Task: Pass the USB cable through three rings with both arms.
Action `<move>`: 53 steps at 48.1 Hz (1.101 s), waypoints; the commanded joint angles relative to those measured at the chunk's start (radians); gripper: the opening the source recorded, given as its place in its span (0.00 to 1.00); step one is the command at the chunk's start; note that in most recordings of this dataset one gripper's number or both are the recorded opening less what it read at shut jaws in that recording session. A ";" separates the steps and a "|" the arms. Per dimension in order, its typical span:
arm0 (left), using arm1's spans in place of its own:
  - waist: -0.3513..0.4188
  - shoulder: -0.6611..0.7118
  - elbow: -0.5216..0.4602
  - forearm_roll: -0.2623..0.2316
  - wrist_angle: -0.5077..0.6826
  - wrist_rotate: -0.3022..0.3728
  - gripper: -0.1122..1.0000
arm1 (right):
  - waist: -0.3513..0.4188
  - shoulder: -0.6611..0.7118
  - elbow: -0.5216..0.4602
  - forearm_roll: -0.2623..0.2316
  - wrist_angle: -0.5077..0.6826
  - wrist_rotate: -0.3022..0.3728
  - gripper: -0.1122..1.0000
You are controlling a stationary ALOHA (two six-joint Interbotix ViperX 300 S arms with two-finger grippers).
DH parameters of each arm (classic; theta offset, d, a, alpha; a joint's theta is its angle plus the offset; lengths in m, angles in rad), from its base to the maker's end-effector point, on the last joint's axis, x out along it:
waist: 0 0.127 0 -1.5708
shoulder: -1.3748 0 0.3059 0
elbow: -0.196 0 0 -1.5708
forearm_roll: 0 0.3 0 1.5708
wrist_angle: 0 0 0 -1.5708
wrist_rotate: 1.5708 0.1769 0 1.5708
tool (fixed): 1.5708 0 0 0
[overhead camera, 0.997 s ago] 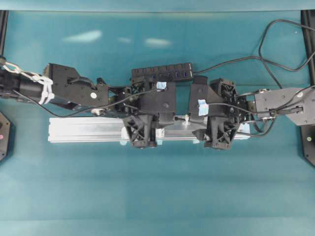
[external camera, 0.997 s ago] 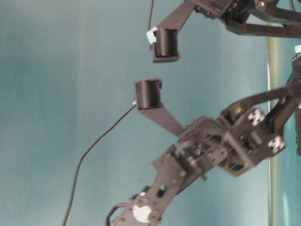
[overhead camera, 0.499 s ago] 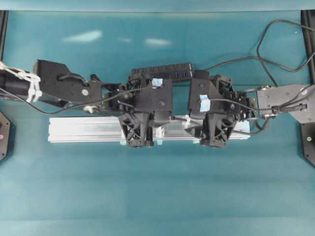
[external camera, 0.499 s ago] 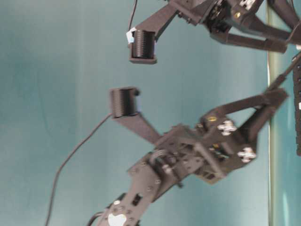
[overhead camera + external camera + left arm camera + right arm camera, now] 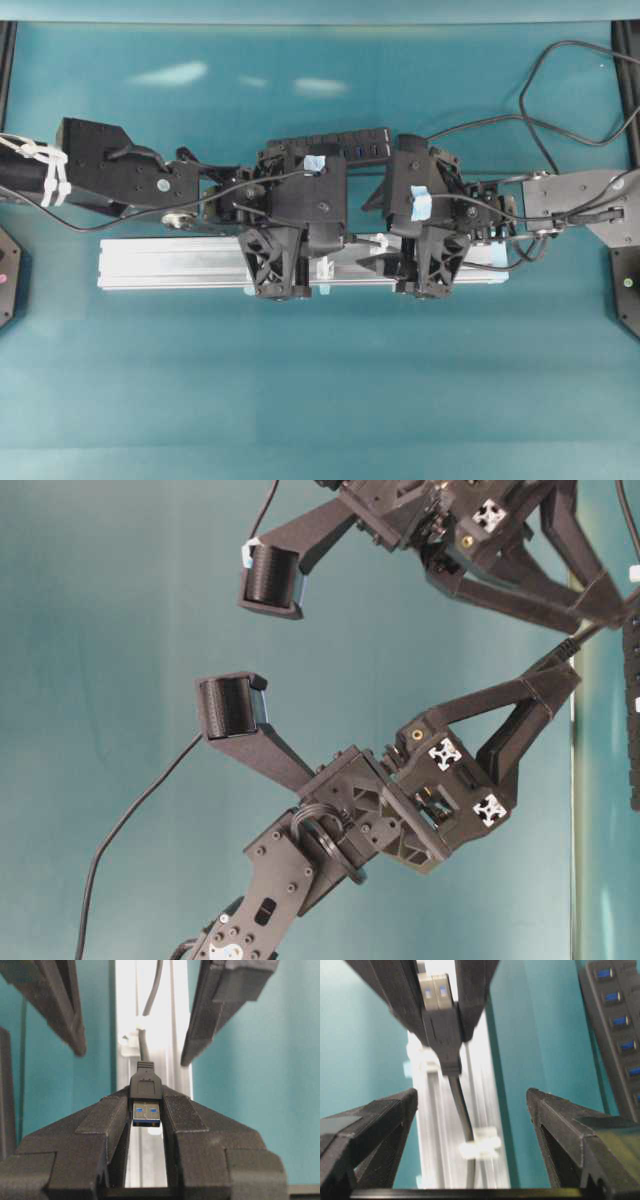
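Clamping the plug of the USB cable (image 5: 146,1095) between its fingertips, the left end effector (image 5: 146,1125) is still holding it above the silver rail (image 5: 170,265), with the cord running on through a white ring (image 5: 479,1147) clipped to that rail. Facing it, the right end effector (image 5: 470,1110) is standing with its fingers well apart on either side of the cord, touching nothing, and compared with a second ago it is sitting closer to the left one in the overhead view. Both arms are raised higher than before, above the teal counter (image 5: 320,400).
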 commanded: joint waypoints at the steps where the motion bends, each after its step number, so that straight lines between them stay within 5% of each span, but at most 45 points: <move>1: -0.008 -0.028 -0.025 0.000 -0.005 0.002 0.28 | -0.002 -0.015 -0.018 0.002 -0.037 0.014 0.57; 24: -0.008 -0.028 -0.026 0.002 -0.008 0.002 0.28 | 0.008 -0.015 -0.014 0.002 -0.098 0.014 0.08; 53: -0.006 -0.055 0.028 0.002 -0.017 -0.015 0.28 | 0.011 -0.006 -0.029 0.003 -0.020 0.012 0.05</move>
